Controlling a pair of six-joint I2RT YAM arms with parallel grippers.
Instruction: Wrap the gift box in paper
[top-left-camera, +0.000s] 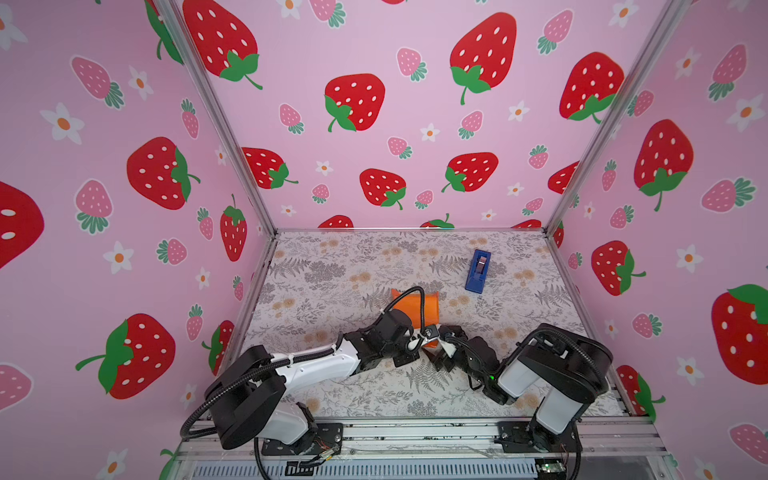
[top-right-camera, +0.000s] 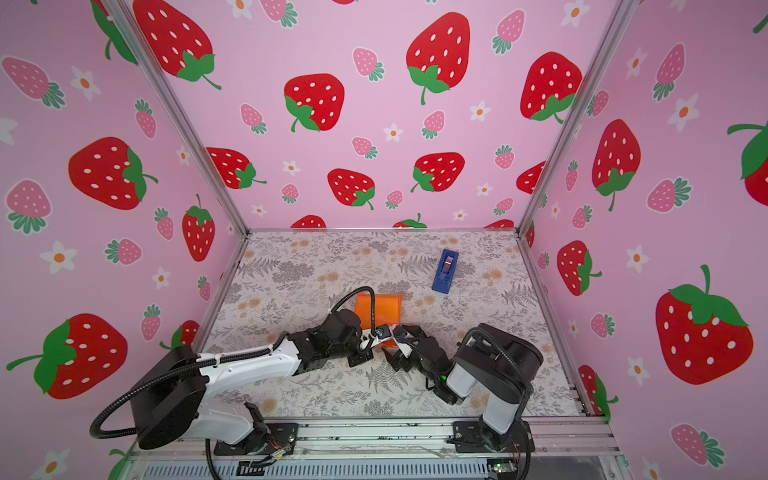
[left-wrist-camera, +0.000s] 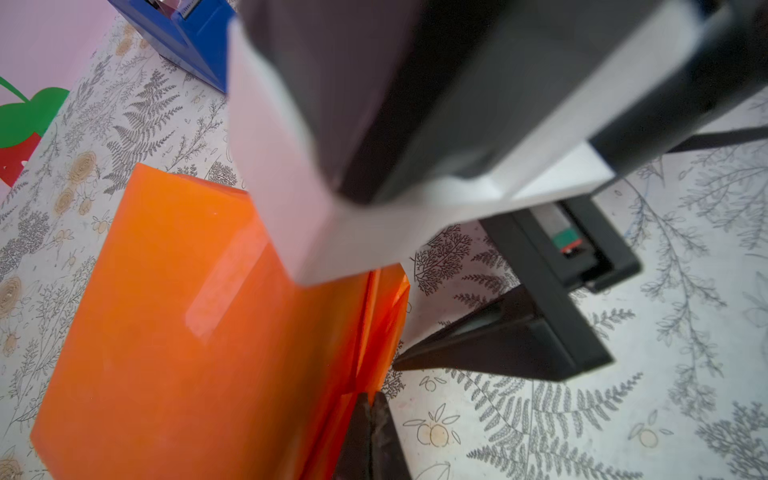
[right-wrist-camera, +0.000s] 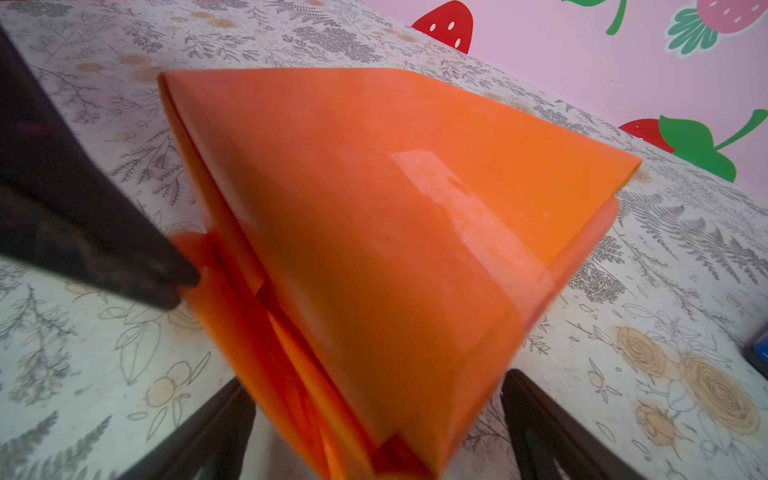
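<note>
The paper (top-left-camera: 415, 307), glossy orange side out, lies mid-way across the surface (top-left-camera: 324, 266), folded over the gift box, which is wholly hidden. The left tool (left-wrist-camera: 369, 411), closed, touches its folded end. The right tool (right-wrist-camera: 376, 378) gapes wide astride it. A blue tape dispenser (top-left-camera: 478, 271) lies well apart.

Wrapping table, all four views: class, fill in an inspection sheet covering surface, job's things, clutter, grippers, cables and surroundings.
surface: floral-print table, flat.
job's things: orange paper folded into a parcel mid-table, with the folds showing at its near end; gift box not seen, presumably inside.
clutter: blue tape dispenser lying apart, towards the back right.
grippers: left gripper shut, tips at the parcel's end folds; right gripper open, fingers apart around the parcel's near end.
cables: black hose from the left arm arcs over the parcel in both top views.
surroundings: pink strawberry walls, metal frame; nothing else seen.
</note>
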